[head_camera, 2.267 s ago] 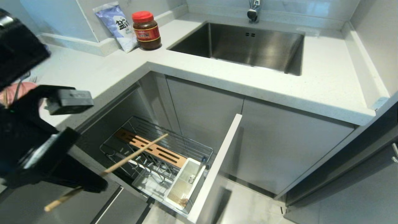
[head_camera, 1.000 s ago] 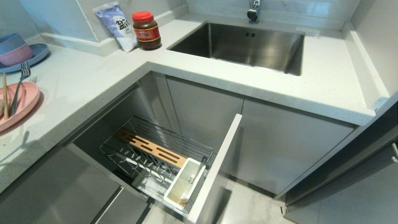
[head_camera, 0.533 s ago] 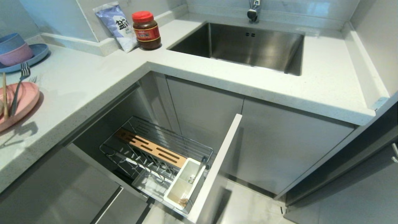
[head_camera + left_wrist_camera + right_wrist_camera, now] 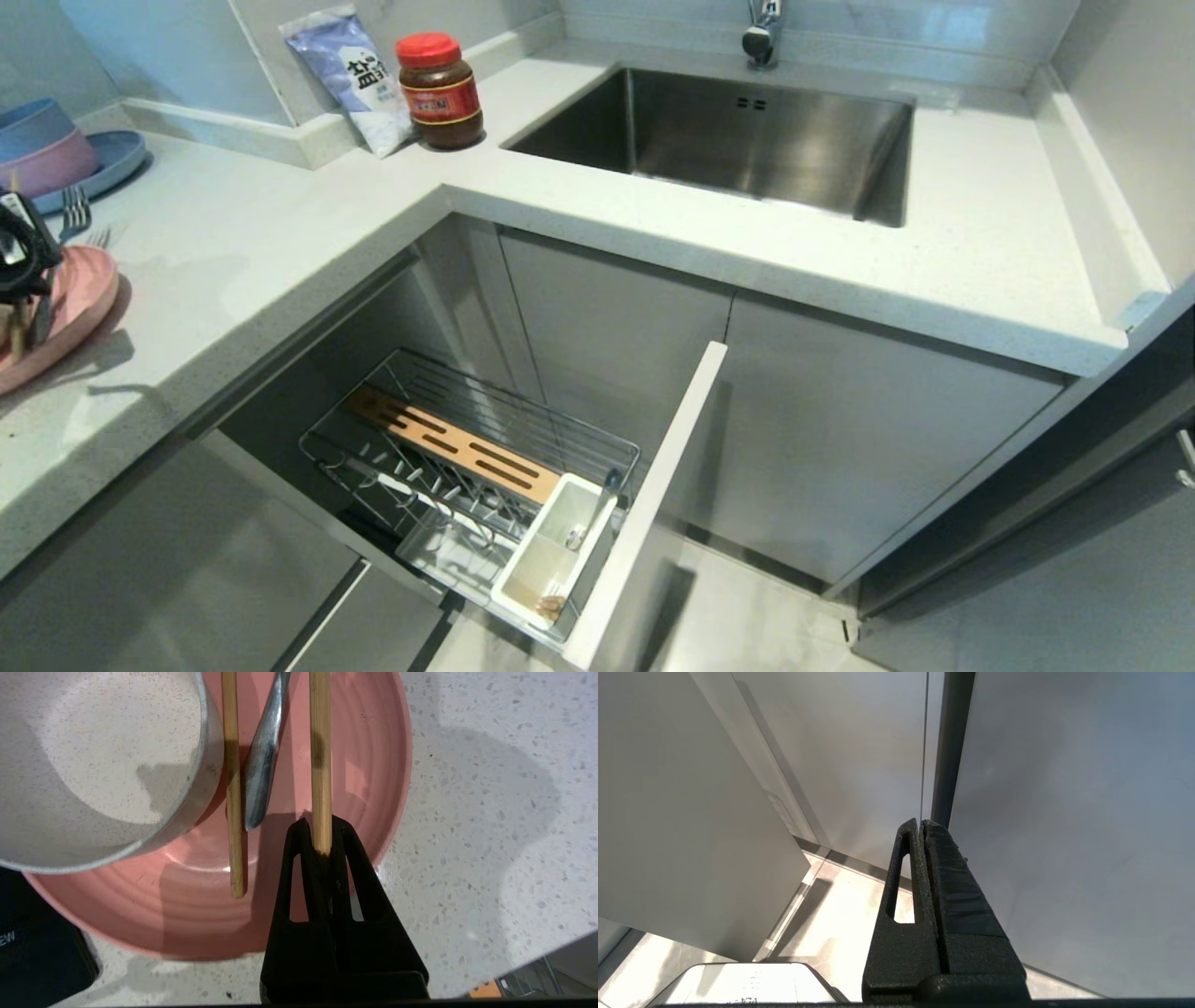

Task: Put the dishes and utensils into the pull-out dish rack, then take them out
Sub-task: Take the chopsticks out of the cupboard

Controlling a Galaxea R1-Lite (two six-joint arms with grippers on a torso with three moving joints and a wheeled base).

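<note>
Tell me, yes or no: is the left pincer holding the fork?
No. The left pincer is shut on one chopstick, while the fork lies free on the pink plate.

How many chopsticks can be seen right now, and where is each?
2. One chopstick is clamped in the left gripper over the pink plate; the other chopstick lies on that plate beside the fork.

Bright, even light fills the kitchen, seemingly from above and left. The white countertop (image 4: 280,215) is close to washed out, and the steel sink (image 4: 747,140) carries soft glare. The left gripper (image 4: 322,833) throws a broad soft shadow across the pink plate (image 4: 364,765). Straight edges bow near the head view's borders. The cream bowl (image 4: 93,765) looks slightly soft.
</note>
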